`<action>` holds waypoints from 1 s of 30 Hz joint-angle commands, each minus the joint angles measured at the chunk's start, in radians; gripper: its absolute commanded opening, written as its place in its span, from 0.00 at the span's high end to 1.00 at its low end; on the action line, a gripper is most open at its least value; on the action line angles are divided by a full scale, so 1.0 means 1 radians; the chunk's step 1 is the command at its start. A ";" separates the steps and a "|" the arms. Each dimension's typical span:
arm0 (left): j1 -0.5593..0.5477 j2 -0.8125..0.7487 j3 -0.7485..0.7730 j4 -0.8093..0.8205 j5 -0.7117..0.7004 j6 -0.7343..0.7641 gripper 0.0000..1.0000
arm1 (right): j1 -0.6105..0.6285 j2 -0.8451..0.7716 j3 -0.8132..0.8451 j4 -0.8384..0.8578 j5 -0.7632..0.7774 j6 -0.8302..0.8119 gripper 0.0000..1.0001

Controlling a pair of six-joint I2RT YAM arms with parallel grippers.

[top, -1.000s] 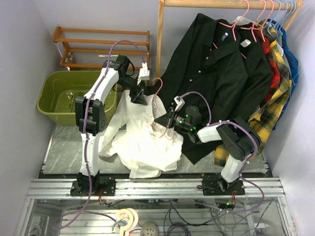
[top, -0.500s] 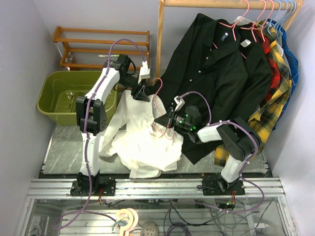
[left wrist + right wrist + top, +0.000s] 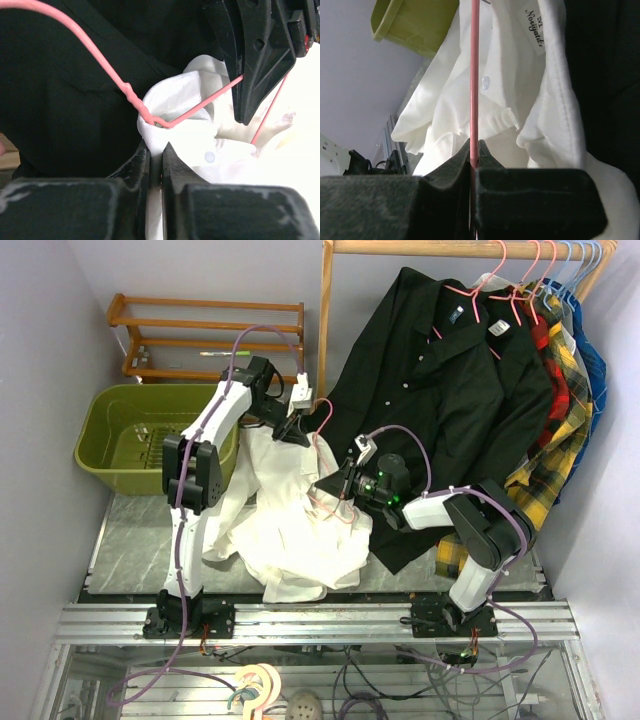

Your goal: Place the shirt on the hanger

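Both arms stand on black bases [image 3: 185,618] bolted to the metal rail [image 3: 320,625]. Above the rail, the left arm [image 3: 215,412] and the right arm [image 3: 432,510] have glossy white shells between chunky black joints. A lilac cable [image 3: 262,328] runs up each arm from the rail. Farthest from the rail, the left gripper [image 3: 155,160] and the right gripper [image 3: 471,150] have matte black, wedge-shaped fingers. A small white camera block [image 3: 297,390] sits behind each, and green lights [image 3: 385,492] glow near the right one.

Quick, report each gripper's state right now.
Left gripper: closed on a fold of the shirt.
Right gripper: closed on the hanger wire.
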 commanded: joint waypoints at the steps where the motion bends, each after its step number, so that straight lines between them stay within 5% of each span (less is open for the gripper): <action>1: -0.014 0.001 0.001 -0.011 0.047 0.031 0.92 | -0.009 -0.027 0.025 0.048 0.027 -0.018 1.00; 8: -0.025 -0.079 0.002 -0.175 0.053 0.145 0.93 | -0.010 -0.110 0.022 0.040 0.004 0.005 1.00; 9: -0.027 -0.099 -0.006 -0.176 0.047 0.131 0.93 | -0.010 -0.141 0.031 0.011 -0.005 0.000 0.94; 14: -0.028 -0.233 -0.068 -0.144 0.011 0.076 0.93 | -0.015 -0.418 0.069 -0.340 0.122 -0.168 0.03; 22: -0.035 -0.423 -0.131 0.028 0.023 -0.117 0.93 | -0.228 -0.812 0.030 -0.596 0.113 -0.113 0.00; 27: -0.056 -0.554 -0.220 0.409 -0.143 -0.526 0.93 | -0.259 -1.066 -0.073 -0.758 0.082 -0.080 0.00; 30: -0.057 -0.596 -0.224 0.550 -0.267 -0.720 0.93 | -0.258 -1.242 -0.189 -0.782 0.096 0.124 0.00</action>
